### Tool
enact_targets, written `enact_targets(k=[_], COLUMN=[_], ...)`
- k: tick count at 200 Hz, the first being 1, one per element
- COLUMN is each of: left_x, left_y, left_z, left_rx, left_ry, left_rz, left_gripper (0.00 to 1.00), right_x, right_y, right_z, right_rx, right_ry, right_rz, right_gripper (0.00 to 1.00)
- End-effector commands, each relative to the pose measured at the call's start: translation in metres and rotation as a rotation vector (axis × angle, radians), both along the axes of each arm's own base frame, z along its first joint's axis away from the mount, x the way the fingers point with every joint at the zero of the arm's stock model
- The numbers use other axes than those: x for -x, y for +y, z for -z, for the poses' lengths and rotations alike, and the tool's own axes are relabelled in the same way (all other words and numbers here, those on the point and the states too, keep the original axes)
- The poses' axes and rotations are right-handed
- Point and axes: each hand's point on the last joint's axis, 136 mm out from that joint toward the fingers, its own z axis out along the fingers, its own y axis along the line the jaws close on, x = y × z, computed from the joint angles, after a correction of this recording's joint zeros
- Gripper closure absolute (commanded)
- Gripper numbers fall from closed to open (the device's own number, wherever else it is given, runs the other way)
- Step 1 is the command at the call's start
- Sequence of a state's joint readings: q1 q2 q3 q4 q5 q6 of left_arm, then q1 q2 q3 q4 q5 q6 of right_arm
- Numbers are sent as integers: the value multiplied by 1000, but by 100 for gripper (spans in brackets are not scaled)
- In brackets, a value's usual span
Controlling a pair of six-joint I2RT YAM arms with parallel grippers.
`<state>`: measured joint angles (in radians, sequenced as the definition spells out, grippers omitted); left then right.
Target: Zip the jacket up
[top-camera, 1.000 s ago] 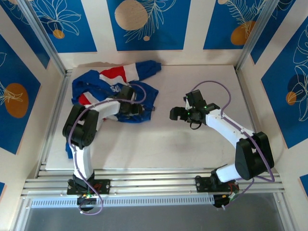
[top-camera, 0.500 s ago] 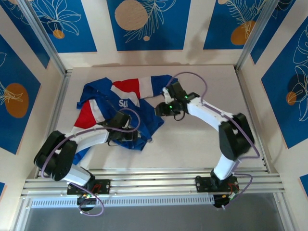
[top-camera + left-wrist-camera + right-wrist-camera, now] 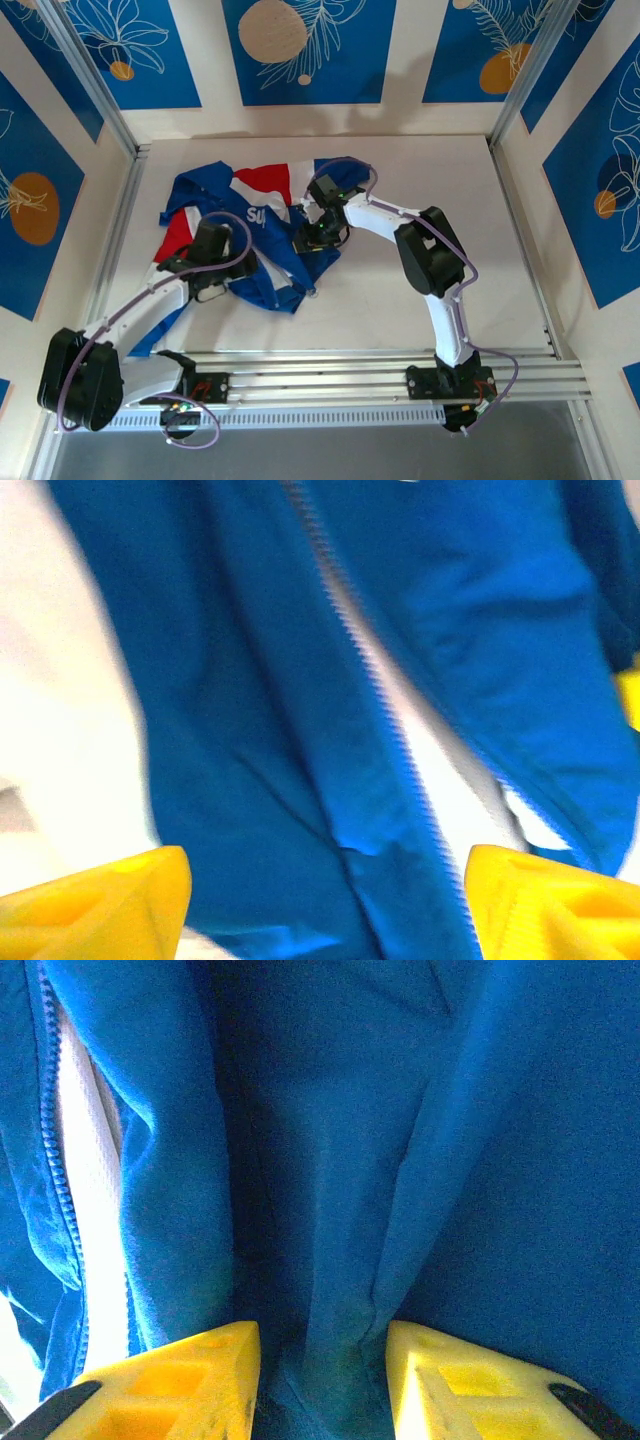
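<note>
Presently the jacket (image 3: 262,182) lies crumpled on the far-left part of the table (image 3: 420,290), its hem reaching toward the table's middle. Red and white panels show toward the far edge, with royal-blue fabric nearer the arms. The front is not zipped. In the left wrist view the zipper teeth (image 3: 370,670) run diagonally across the blue cloth, and a strip of white lining (image 3: 440,770) shows between the two front edges.

The left gripper (image 3: 325,910) hangs over the jacket's near-left portion. Its yellow fingers (image 3: 95,900) stand well apart, with the open zipper line between them and nothing clamped.

The right gripper (image 3: 322,1380) is at the jacket's right side, low on the blue cloth. Its fingers (image 3: 180,1380) sit close on either side of a raised fold of blue fabric. Whether they actually press on that fold cannot be told from this close view. Zipper teeth and white lining run just left of it.
</note>
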<state>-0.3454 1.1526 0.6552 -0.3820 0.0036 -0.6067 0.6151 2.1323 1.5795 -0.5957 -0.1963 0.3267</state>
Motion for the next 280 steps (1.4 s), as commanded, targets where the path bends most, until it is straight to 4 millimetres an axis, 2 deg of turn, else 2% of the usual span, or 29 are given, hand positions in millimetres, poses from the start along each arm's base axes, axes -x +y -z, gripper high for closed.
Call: enact_targets(k=[1,45,59,97,154,197,218,235,258,280], left_x=[5,-16,-24,-41,-74,-97,-102,-102,-99,-91], left_y=[13,11,4,-7,-48,-103,-130,-143,-151,-146], left_z=[17,34,40,59,67,65,69,72,78,83], left_rx=[49,37,44,50,67,47,47,48,51,43], left_ry=[43,89,120,200,219,211,217,232,233,248], left_rz=[-37,-8,20,63,148,269,314,325,332,328], left_gripper=[33,38,41,45,46,46,46,46,46,46], right_x=[23,49,57,79,89,95,99,102,106,108], right_y=[-3,-16,-22,-32,-55,-79,-91,-100,-109,-112], right_z=[15,36,41,46,36,29,25,22,20,18], right_rx=[-9,-19,-15,-47,-126,-142,-135,-137,-134,-122], right_ry=[112,194,215,296,328,314,301,299,302,304], right_rz=[5,41,57,84,164,226,249,264,280,276], right_gripper=[61,63,63,66,66,67,67,67,66,66])
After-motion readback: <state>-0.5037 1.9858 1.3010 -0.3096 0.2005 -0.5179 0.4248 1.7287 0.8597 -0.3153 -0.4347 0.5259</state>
